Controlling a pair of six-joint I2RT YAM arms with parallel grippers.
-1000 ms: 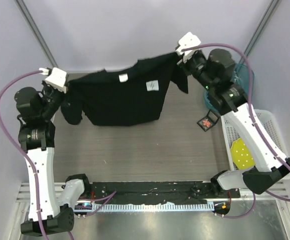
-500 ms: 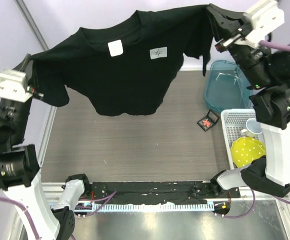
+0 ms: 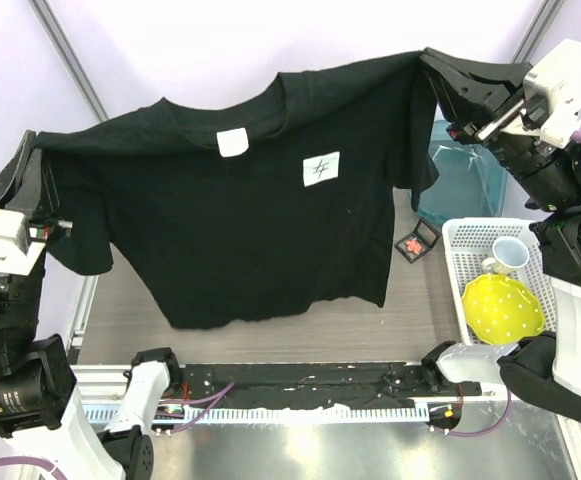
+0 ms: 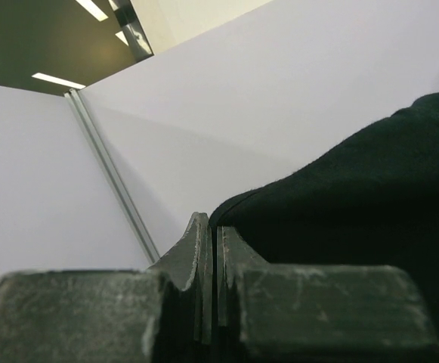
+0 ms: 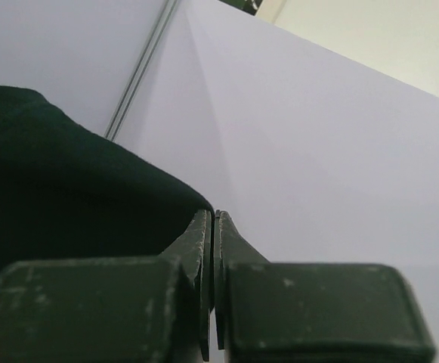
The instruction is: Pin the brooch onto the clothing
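The black T-shirt hangs spread in the air above the table, with a small white square label on its chest. My left gripper is shut on the shirt's left shoulder edge. My right gripper is shut on the right shoulder edge. The brooch, red, lies in a small open black box on the table right of the shirt's hem.
A teal bin stands at the back right. A white basket at the right holds a yellow dotted bowl and a pale cup. White walls close in at the back and sides.
Both grippers have risen and moved toward the camera with the shirt. The shirt has gone from hanging less spread to hanging spread out in the air.
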